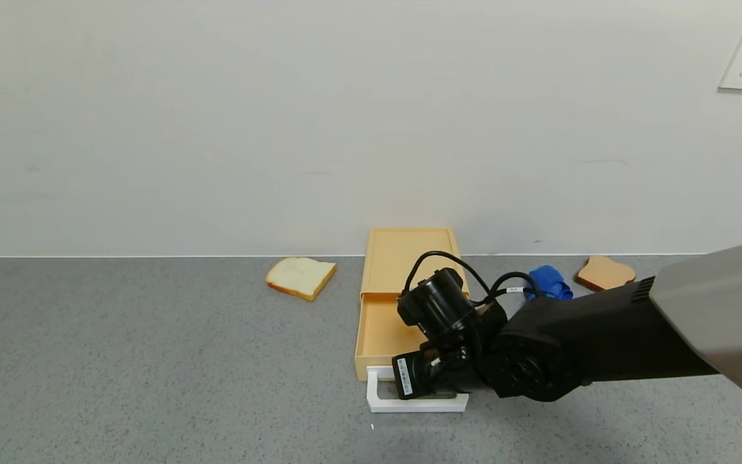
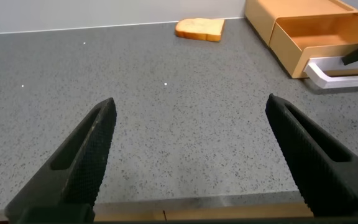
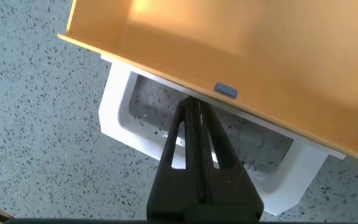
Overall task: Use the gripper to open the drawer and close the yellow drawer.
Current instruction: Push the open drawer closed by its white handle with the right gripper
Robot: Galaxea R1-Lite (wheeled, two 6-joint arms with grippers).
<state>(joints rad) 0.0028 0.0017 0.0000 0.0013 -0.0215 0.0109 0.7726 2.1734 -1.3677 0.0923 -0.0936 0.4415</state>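
The yellow drawer is pulled partly out of its flat yellow casing at the back middle of the counter. Its white loop handle points toward me. My right gripper hangs over the handle. In the right wrist view its fingers are pressed together, with the tips inside the loop of the handle, just short of the drawer front. My left gripper is open and empty, well above bare counter, far from the drawer.
A white bread slice lies left of the casing and shows in the left wrist view. A blue object and a brown bread slice lie to the right. The wall stands right behind the casing.
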